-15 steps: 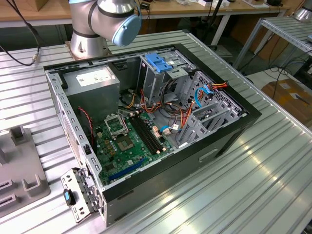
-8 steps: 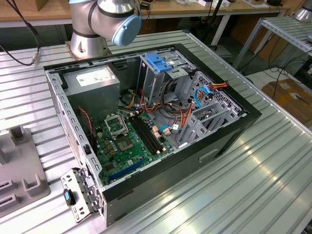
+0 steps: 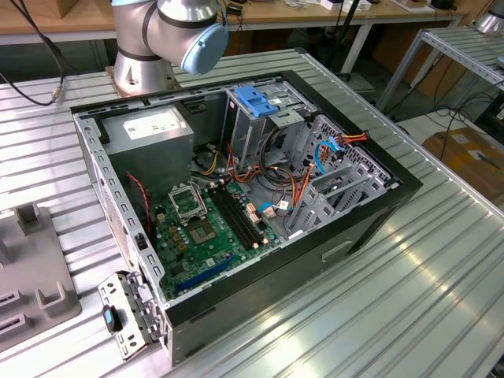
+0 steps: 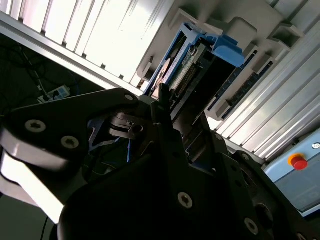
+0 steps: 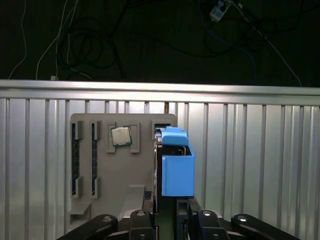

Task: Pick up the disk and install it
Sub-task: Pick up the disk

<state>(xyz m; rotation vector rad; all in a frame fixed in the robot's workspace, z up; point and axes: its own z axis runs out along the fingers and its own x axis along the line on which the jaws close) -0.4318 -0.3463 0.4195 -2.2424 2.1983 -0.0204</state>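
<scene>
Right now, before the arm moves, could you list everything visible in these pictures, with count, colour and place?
table: one, silver, ribbed, under case and tray
computer case: one, black, open, on the table
circuit board: one, green, inside the case
power supply box: one, grey, inside the case
bracket: one, light blue, on the case's drive cage
tray: one, grey, on the table
chip: one, silver, in a tray pocket
disk: one, blue-framed, held on edge in the gripper
button: one, red, on a pale box
arm: one, silver, beyond the case
gripper: one, black, holding the disk
</scene>
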